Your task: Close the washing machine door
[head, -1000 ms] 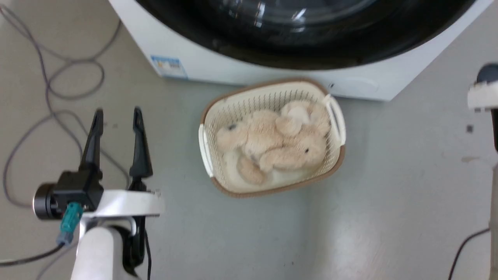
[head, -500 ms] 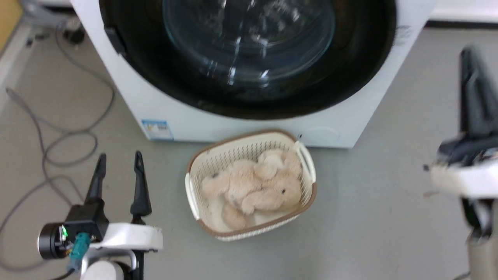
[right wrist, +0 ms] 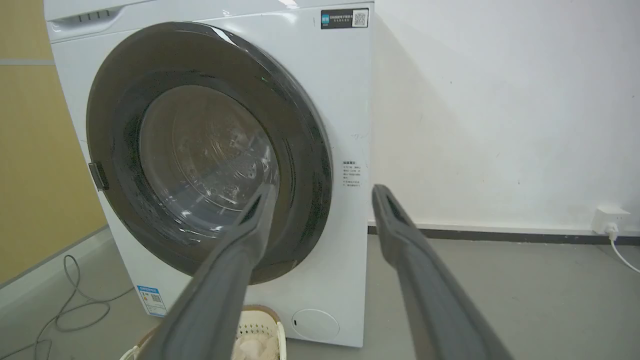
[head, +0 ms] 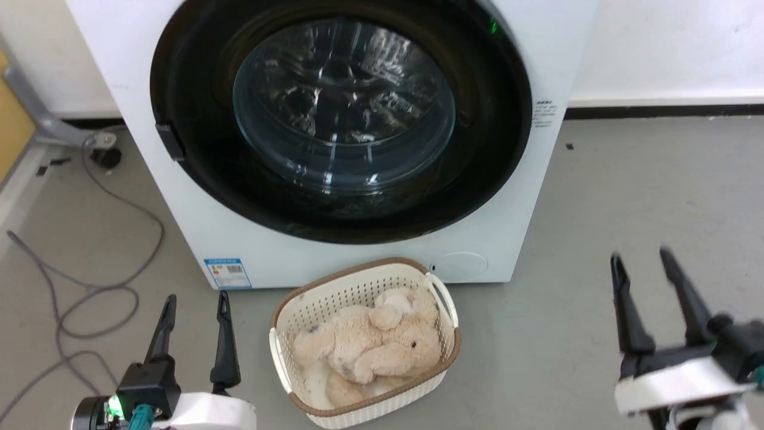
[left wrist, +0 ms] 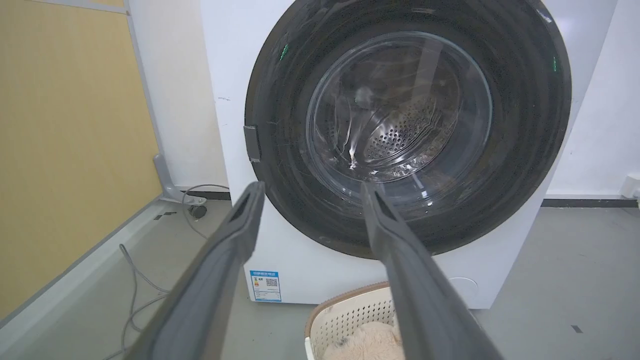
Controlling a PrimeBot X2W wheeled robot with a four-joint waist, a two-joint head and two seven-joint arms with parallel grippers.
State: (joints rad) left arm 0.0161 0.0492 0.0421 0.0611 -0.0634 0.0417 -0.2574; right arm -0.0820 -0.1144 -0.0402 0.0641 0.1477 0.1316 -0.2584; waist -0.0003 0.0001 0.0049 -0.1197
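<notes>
Nearest to me, my left tool [head: 197, 295] hangs low over the floor [head: 567, 298] with its two fingers set a moderate gap apart and nothing between them. My right tool [head: 640, 255] hangs on the other side, likewise spread and empty. Neither touches anything.

Between them, a little further out, a cream basket [head: 276, 346] sits on the floor with a plush toy [head: 370, 349] in it, just in front of the washing machine [head: 334, 266].

Beyond that is the washing machine door [head: 343, 113]. From the head view and both wrist views its black rim lies flat against the white front, with no gap that I can make out. A small dark block [head: 170, 141] sits on the rim's left edge. I take it for the catch side, but I cannot tell if it has latched.

I judge the closing to be done or all but done. If anything remains, it is a firm, flat push on the rim near that block, reaching over the basket without knocking it. The left tool is the nearer one for that.
</notes>
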